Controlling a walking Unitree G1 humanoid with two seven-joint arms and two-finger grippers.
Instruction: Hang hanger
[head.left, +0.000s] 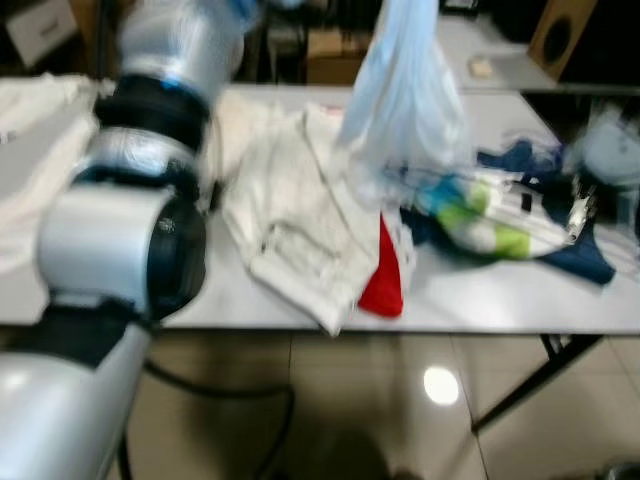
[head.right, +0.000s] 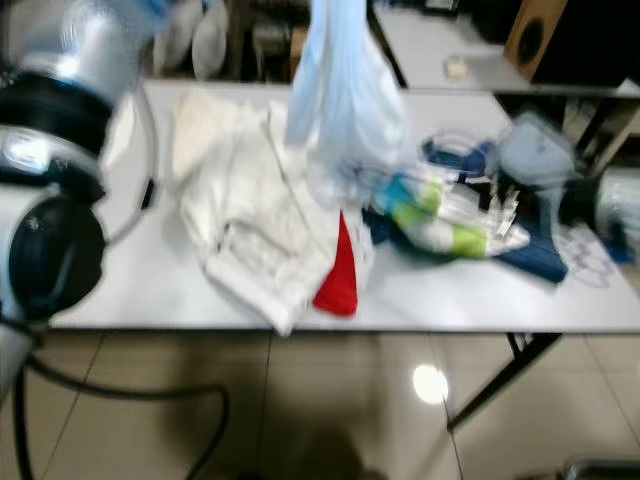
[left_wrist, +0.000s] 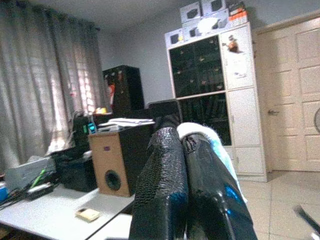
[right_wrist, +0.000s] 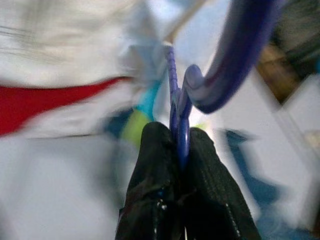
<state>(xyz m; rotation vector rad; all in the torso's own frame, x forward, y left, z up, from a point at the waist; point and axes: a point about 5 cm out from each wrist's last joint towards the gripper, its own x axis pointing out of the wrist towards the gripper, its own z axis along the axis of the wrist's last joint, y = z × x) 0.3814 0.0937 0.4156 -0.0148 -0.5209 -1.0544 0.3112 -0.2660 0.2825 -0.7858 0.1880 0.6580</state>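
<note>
A pale blue garment (head.left: 405, 90) hangs down from above over the middle of the white table (head.left: 500, 290). My left arm (head.left: 130, 220) rises at the left, blurred. In the left wrist view my left gripper (left_wrist: 181, 134) is shut, with a bit of the pale cloth (left_wrist: 202, 134) at its tips. In the right wrist view my right gripper (right_wrist: 176, 131) is shut on the stem of a purple hanger (right_wrist: 235, 55), whose hook curves above the fingers. The table's clothes lie blurred behind it.
On the table lie a heap of white clothes (head.left: 290, 210), a red cloth (head.left: 383, 280) at the front edge, a green, white and teal garment (head.left: 480, 215) and dark blue clothes (head.left: 575, 260). A second table with a speaker (head.left: 560, 35) stands behind. A cable (head.left: 220, 390) crosses the tiled floor.
</note>
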